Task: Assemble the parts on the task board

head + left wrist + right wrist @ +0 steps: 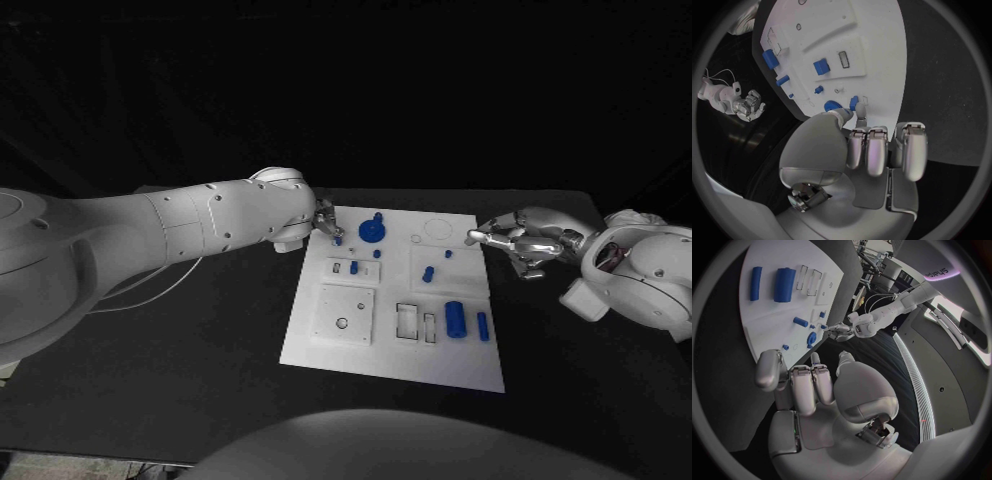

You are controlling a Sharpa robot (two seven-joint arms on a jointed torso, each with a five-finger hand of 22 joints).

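Three fingers of left hand (323, 226) curled in side by side, thumb and index fingertips reaching out to the small blue piece (854, 103) at the far-left corner of the task board (389, 355); touching or just beside it, cannot tell which, and no clear pinch visible. Right hand (516, 240) at the board's far-right edge, thumb and index finger stretched out, other fingers (804, 385) folded in, holding nothing visible, well apart from the parts.

Blue gear-like part (372, 230) standing near the left hand on the far end of the board. Large blue cylinder (456, 319) and slimmer blue bar (483, 326) lying loose near the right edge, beside open rectangular slots (418, 322). Small blue pegs (430, 271) scattered mid-board.

Likely risks: thumb nudging the small piece sideways instead of seating it, tipping it or pushing it off the corner; curled fingers brushing the gear close by; board sliding on the black table (173, 350) under a sideways push, with nothing bracing it.
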